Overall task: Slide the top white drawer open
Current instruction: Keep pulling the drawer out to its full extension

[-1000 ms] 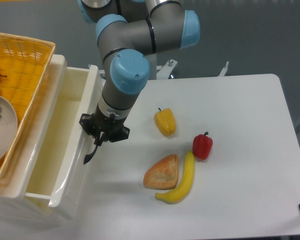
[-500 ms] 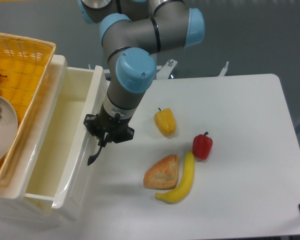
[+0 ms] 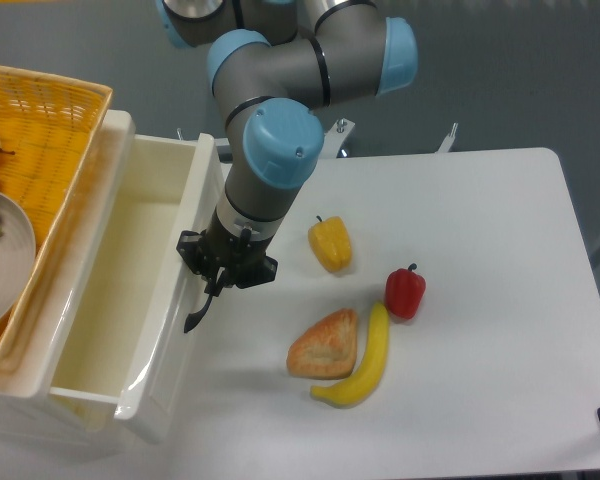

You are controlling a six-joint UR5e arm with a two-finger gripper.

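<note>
Drawer [image 3: 120, 300] slid further out, claw [image 3: 220, 285] on handle

The place looks like a robotics lab set up as a test bench. A grey-and-blue industrial arm [image 3: 280, 120] is mounted at a plain white table [image 3: 500, 300] against a bare grey wall [image 3: 520, 70]. Toy-like food lies on the table: a banana [image 3: 365, 362], a red pepper [image 3: 405, 291], a yellow pepper [image 3: 331, 244] and a pastry [image 3: 325, 345].
</note>
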